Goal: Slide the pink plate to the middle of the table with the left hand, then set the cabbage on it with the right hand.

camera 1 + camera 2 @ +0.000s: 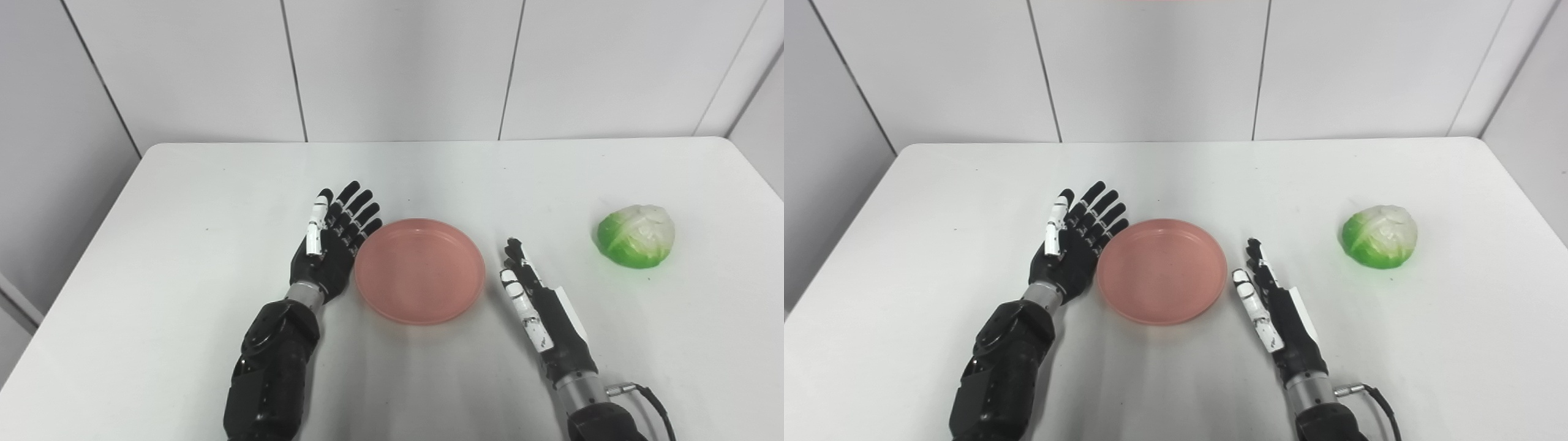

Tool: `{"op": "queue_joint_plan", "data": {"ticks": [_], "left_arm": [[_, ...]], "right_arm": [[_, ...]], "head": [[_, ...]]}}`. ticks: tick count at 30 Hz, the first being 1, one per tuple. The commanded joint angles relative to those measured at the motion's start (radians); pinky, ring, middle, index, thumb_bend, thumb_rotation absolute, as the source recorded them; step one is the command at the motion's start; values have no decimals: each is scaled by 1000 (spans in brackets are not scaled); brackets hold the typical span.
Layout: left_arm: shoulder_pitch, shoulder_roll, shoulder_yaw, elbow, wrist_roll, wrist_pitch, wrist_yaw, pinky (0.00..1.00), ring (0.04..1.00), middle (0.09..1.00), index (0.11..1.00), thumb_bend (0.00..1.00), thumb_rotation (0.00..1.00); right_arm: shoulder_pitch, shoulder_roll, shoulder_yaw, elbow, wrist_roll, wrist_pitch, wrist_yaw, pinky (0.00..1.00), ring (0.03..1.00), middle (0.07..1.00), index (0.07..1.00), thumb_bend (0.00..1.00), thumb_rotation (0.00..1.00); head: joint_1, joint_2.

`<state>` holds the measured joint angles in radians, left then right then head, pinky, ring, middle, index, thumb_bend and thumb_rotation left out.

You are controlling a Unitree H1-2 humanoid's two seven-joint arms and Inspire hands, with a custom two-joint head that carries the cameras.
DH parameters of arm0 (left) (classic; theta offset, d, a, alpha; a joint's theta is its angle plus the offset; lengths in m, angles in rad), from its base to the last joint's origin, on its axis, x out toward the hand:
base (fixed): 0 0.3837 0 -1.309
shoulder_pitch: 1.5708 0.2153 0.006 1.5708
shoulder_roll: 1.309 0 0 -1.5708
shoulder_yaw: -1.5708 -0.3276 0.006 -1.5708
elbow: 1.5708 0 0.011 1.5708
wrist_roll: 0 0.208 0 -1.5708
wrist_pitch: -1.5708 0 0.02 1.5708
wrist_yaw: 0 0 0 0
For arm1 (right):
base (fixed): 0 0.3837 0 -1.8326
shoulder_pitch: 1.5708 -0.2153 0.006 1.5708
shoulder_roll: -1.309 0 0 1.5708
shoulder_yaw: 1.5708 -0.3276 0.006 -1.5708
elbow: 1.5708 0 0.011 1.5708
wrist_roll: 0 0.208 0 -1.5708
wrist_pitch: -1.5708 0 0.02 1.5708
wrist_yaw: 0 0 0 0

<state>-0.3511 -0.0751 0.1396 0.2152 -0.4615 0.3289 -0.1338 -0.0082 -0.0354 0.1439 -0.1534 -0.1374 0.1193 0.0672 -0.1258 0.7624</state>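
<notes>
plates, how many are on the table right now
1. The pink plate lies near the middle of the table, between the open left hand at its left rim and the open right hand. It is empty; the cabbage sits apart, far right.

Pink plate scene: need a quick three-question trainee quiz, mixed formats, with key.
1. True or false: the cabbage lies on the pink plate.
2. Multiple choice: which hand is right beside the plate's rim? A) left hand B) right hand C) neither
3. Fill in: the cabbage sits on the table to the ____ of the right hand, apart from it.

Key:
1. False; the plate is empty and the cabbage rests on the table.
2. A; its open fingers reach the plate's left edge, while the right hand, also open, lies apart from it.
3. Right.
</notes>
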Motion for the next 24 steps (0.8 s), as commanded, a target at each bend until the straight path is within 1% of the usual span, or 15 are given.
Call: {"op": "queue_joint_plan", "data": {"ticks": [1, 7, 9, 10, 11, 14, 19, 20, 21, 22, 24], "left_arm": [[17, 4, -8, 3, 1, 41, 2, 915, 900, 901, 885, 358, 1000], [29, 7, -25, -3, 22, 22, -8, 911, 905, 906, 887, 353, 1000], [31, 11, -30, -1, 30, 11, -10, 905, 902, 904, 886, 355, 1000], [31, 14, -31, 1, 33, 3, -13, 902, 901, 903, 885, 356, 1000], [31, 15, -32, 3, 34, -3, -14, 906, 899, 902, 885, 357, 1000], [35, 14, -30, -8, 41, -12, 0, 919, 896, 897, 876, 366, 1000], [39, 15, -20, -32, 52, -3, 21, 914, 905, 894, 871, 374, 1000], [41, 20, -23, -35, 59, -7, 20, 914, 906, 895, 873, 372, 1000], [43, 25, -24, -34, 63, -12, 17, 912, 906, 896, 873, 370, 1000], [45, 29, -24, -33, 66, -17, 14, 906, 902, 895, 872, 368, 1000], [48, 36, -20, -19, 68, -30, 4, 902, 899, 893, 869, 374, 1000]], "right_arm": [[-17, 8, -1, -3, 8, -28, -1, 996, 979, 989, 996, 335, 1000], [-17, -2, -19, -14, 13, -34, -6, 1000, 982, 991, 997, 329, 1000], [-18, 0, -33, -16, 27, -45, -11, 994, 981, 990, 994, 329, 1000], [-19, 0, -39, -20, 29, -46, -14, 990, 981, 989, 992, 329, 1000], [-20, 0, -43, -24, 30, -45, -16, 978, 980, 991, 994, 350, 1000], [-23, -10, -45, -47, -43, -54, -48, 945, 964, 974, 981, 382, 1000], [-41, -21, -55, -87, -105, -50, -79, 952, 970, 967, 968, 394, 1000], [-49, -24, -54, -97, -127, -45, -85, 945, 969, 965, 963, 404, 1000], [-58, -27, -54, -105, -148, -41, -91, 933, 964, 961, 960, 423, 1000], [-67, -31, -54, -110, -164, -46, -97, 916, 954, 952, 954, 455, 1000], [-89, -45, -54, -116, -188, -66, -103, 888, 930, 940, 947, 476, 1000]], "head": [[-6, 1], [-26, 3], [-39, 1], [-57, -6], [-57, -6], [-96, -19], [-144, -38], [-144, -38], [-165, -46], [-170, -47], [-197, -57]]}}
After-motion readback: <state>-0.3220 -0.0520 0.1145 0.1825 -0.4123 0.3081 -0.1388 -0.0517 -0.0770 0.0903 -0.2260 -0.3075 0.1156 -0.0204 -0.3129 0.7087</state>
